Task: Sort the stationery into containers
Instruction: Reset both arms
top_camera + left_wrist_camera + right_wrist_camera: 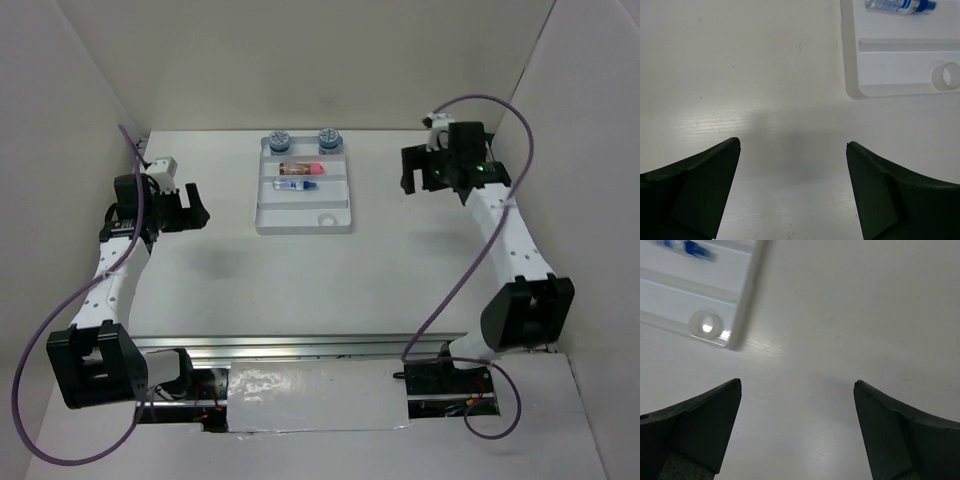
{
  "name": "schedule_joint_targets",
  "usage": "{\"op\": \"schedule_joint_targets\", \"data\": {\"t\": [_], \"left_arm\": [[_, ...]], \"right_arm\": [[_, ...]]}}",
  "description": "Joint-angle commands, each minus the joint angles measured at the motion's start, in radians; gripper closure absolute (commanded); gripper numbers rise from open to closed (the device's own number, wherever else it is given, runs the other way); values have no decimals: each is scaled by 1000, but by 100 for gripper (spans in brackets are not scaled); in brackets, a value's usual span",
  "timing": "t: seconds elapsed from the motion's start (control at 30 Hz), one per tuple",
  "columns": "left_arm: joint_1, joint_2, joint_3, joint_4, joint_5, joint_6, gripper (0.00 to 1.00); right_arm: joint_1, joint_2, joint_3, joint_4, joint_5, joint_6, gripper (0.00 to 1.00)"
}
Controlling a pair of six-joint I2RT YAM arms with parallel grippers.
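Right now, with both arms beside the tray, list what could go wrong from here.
1. The left gripper and right gripper hang open on either side of the tray; an inward swing could shove it.
2. The white ring lies by the tray's near right corner; a jolt might tip it out.
3. The two blue pots stand at its far edge and could topple.

The tray [285, 215] sits on the table [300, 290], toward 12 o'clock. In its far slot stand the left pot [277, 141] at 11 o'clock and the right pot [329, 139] at 1 o'clock. The next slot holds the tube [300, 168], and the one after it holds the bottle [290, 184]. The ring [326, 219] lies in the near slot, at 5 o'clock.
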State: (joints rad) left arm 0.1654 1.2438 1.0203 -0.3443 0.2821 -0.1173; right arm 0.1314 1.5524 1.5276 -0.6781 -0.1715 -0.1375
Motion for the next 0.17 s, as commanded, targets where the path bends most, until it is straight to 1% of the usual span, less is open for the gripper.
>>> {"op": "schedule_joint_targets", "data": {"t": [0.0, 0.03, 0.1, 0.13], "left_arm": [[-1, -53, -84, 42, -40, -39, 0], [-3, -56, -100, 42, -69, -44, 1], [-4, -86, -149, 51, -93, -35, 1], [-6, -99, -166, 66, -110, -24, 1]], "right_arm": [[-76, -83, -237, 66, -20, -17, 1], [-93, -141, -341, 86, -14, -23, 0], [-124, -196, -429, 136, -13, -27, 0], [-153, -243, -501, 149, -17, -25, 0]]}}
